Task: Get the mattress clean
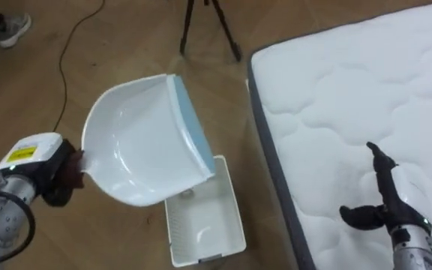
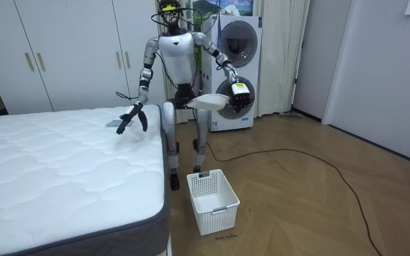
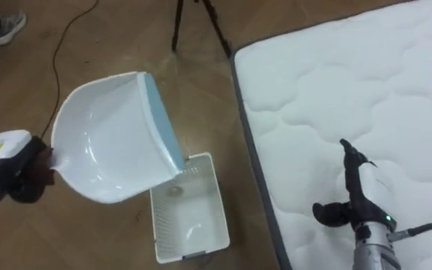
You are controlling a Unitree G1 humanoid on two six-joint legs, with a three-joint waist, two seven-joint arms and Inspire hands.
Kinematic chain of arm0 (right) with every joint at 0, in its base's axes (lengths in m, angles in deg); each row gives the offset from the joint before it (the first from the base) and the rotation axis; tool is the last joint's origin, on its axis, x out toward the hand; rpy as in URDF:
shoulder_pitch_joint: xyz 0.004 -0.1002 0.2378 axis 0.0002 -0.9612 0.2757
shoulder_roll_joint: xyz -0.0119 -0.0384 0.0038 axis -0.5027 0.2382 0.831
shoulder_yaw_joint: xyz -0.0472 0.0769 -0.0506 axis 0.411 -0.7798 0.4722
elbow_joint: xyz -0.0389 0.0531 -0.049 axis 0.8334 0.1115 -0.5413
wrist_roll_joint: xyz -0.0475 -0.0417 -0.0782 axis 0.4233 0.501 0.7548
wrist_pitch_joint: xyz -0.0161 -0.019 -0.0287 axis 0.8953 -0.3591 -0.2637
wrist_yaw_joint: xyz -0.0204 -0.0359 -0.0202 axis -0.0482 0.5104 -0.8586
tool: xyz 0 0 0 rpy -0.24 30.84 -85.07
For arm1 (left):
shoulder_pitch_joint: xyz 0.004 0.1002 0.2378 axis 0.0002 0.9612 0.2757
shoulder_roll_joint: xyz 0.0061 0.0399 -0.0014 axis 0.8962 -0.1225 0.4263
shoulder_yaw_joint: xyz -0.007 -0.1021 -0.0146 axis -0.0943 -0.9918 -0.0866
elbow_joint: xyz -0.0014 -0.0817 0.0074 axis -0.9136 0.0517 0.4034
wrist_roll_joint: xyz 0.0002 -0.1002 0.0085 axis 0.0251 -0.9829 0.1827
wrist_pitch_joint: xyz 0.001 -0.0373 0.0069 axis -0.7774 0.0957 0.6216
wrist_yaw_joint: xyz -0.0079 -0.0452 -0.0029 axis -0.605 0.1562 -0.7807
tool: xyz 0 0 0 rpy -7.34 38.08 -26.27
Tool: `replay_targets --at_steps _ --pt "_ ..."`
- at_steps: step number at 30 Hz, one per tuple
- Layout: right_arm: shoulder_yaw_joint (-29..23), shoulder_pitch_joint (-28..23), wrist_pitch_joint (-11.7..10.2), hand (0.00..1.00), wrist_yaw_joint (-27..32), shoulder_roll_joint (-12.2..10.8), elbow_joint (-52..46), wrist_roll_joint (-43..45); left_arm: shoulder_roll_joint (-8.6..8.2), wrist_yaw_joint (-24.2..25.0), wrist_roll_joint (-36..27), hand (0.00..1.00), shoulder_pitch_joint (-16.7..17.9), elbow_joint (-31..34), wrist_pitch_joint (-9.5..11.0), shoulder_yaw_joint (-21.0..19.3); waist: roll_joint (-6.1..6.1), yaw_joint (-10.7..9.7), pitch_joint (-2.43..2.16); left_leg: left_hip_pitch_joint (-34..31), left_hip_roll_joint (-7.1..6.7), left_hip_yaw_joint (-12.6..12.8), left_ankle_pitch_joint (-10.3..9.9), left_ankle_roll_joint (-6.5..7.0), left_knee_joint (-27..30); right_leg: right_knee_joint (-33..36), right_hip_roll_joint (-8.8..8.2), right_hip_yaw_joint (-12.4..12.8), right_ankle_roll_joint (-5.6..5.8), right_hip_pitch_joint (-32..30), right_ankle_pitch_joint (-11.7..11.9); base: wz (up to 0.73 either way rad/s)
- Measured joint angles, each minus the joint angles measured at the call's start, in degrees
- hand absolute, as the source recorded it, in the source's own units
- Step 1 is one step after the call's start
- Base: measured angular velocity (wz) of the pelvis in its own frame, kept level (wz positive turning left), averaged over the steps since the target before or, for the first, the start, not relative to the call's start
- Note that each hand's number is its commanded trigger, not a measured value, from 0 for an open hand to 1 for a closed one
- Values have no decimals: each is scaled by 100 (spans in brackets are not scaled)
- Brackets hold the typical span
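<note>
White plastic dustpan [image 1: 137, 139], its handle clenched in the left hand [image 1: 62, 176], is held nearly level beside the floor basket [image 1: 232, 206], apparently for emptying. The right hand [image 1: 387, 202], fingers straight and thumb out, moves over the mattress [image 1: 336, 90].

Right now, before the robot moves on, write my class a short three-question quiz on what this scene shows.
1. True or false: the left hand grips the dustpan by its handle.
2. The white basket stands: A on a shelf, B on the floor, C on a chair.
3. Fill in: the open right hand reaches over the ____.
Key: 1 true; 2 B; 3 mattress.
</note>
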Motion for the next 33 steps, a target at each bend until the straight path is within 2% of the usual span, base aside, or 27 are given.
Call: replay_targets --at_steps 2,3,4,5,7,8,9,10,11,12,13,14,15,16,17,18,19,20,21,23,24,25,27,29,31,32,33 --pt "-1 -145 5 0 43 -9 -153 -32 -151 0 -57 100 133 97 35 -47 -48 2 -2 230 42 191 -11 13 -143 -116 30 -6 2 141 74 -68" --pt "-2 -188 5 0 45 -10 -198 -75 -308 0 -146 100 170 99 37 -107 -89 76 3 356 79 428 -18 15 -213 -141 56 -27 -9 144 152 -100" --pt "-18 -224 43 0 40 -11 -283 -50 -444 0 -278 100 188 102 38 -174 -114 116 5 405 105 645 -40 17 -199 -166 62 -168 -36 117 228 -106" --pt "-23 -237 63 0 40 -20 -331 -38 -494 -1 -313 100 190 105 39 -208 -136 128 15 439 98 756 -45 17 -201 -168 72 -202 -49 108 264 -113" --pt "-17 -232 107 0 39 -98 -371 -6 -553 -15 -407 100 235 110 56 -299 -218 243 14 621 177 1197 -45 17 -255 -273 114 -326 -117 110 434 -140" --pt "7 -191 132 0 39 -162 -377 -6 -576 -92 -534 100 374 130 74 -401 -243 375 -1 758 289 1558 -45 18 -365 -544 97 -862 -265 146 693 -205" --pt "9 -156 147 0 41 -229 -388 -8 -645 -116 -664 100 460 132 62 -534 -262 478 -11 822 356 1783 -45 17 -443 -822 73 -1524 -453 233 973 -216" --pt "7 -160 213 0 39 -250 -416 -14 -785 -170 -757 100 503 125 7 -598 -266 472 -5 848 410 2182 -48 21 -516 -655 -52 -2112 -454 221 904 -143" --pt "-12 -192 260 0 45 -247 -420 -20 -879 -185 -784 100 508 124 -15 -594 -266 425 -2 902 411 2403 -49 23 -532 -304 -195 -2305 -339 209 667 -91" --pt "-41 -259 376 0 65 -243 -414 -41 -1089 -208 -876 100 526 149 -7 -594 -264 446 -7 1061 393 2784 -55 33 -658 455 -495 -2468 -173 236 269 -64" --pt "-41 -260 400 0 67 -249 -411 -71 -1155 -233 -947 100 550 180 -8 -596 -269 465 -12 1115 379 2985 -59 34 -745 774 -657 -2500 -90 258 111 -83" --pt "-43 -252 383 0 89 -265 -413 -109 -1232 -238 -1064 100 556 228 -10 -596 -294 476 -25 1183 361 3357 -62 19 -886 1177 -920 -2583 38 381 -117 -82" --pt "-39 -248 311 0 105 -266 -398 -154 -1293 -266 -1100 100 557 233 -22 -597 -325 502 -25 1206 378 3728 -38 -22 -888 1244 -1162 -2681 99 607 -191 -92" --pt "-21 -248 283 0 125 -267 -386 -201 -1329 -302 -1126 100 574 233 -46 -597 -352 577 -26 1237 378 3951 -24 -44 -877 1201 -1238 -2710 110 731 -190 -134" --pt "24 -256 242 0 147 -283 -376 -238 -1418 -402 -1192 100 623 231 -104 -606 -437 772 -5 1275 388 4253 -20 -51 -813 839 -1333 -2854 223 924 -254 -174" --pt "64 -250 216 0 136 -315 -389 -203 -1530 -515 -1283 100 740 232 -131 -653 -468 934 -1 1263 407 4009 -5 -63 -789 424 -1223 -3019 235 977 -283 -239" --pt "153 -185 223 0 100 -339 -398 -190 -1622 -606 -1326 100 897 225 -130 -727 -472 1068 2 1218 411 3267 18 -101 -765 15 -1105 -2958 197 1071 -255 -202" --pt "222 -149 224 0 78 -338 -418 -190 -1654 -618 -1377 100 956 202 -129 -764 -483 1051 -5 1167 415 2959 27 -116 -727 -196 -1032 -2938 179 1195 -239 -168" --pt "246 -132 229 0 24 -370 -432 -183 -1767 -619 -1392 100 954 120 -131 -776 -427 984 -5 1064 523 2492 44 -143 -577 -467 -876 -2906 106 1277 -19 -87" --pt "230 -156 245 0 -65 -426 -423 -184 -1833 -620 -1394 100 952 114 -22 -764 -484 831 11 1093 587 2310 61 -177 -580 -681 -747 -2896 36 1312 84 -73" --pt "230 -169 246 0 -121 -440 -422 -179 -1836 -620 -1390 100 952 41 72 -741 -525 672 11 1114 622 2361 104 -250 -635 -791 -681 -2902 -2 1320 163 -55" --pt "227 -169 247 0 -130 -443 -424 -176 -1843 -620 -1390 100 950 -3 76 -729 -539 599 12 1127 630 2403 121 -278 -671 -825 -661 -2894 -18 1318 185 -37" --pt "185 -208 254 0 -142 -444 -488 -177 -1992 -620 -1399 100 974 -161 -1 -726 -546 441 9 1170 698 2540 130 -305 -679 -914 -571 -2835 -67 1294 264 -28" --pt "155 -264 249 0 -178 -449 -534 -176 -2123 -620 -1400 100 986 -221 -83 -686 -545 375 9 1180 719 2505 141 -323 -671 -949 -536 -2785 -94 1281 290 -17" --pt "62 -291 247 0 -287 -548 -534 -170 -2243 -619 -1397 100 1005 -266 -93 -688 -545 443 5 1225 744 2483 138 -347 -662 -946 -483 -2633 -131 1194 309 -43" --pt "10 -289 246 0 -354 -618 -535 -167 -2277 -619 -1398 100 1043 -277 -93 -697 -536 514 -1 1259 747 2243 120 -395 -672 -939 -410 -2440 -169 1151 331 -90" --pt "10 -273 246 0 -441 -617 -540 -91 -2285 -620 -1395 100 1100 -277 -93 -702 -523 655 -2 1287 709 1761 111 -410 -672 -916 -332 -2198 -211 1097 358 -99"
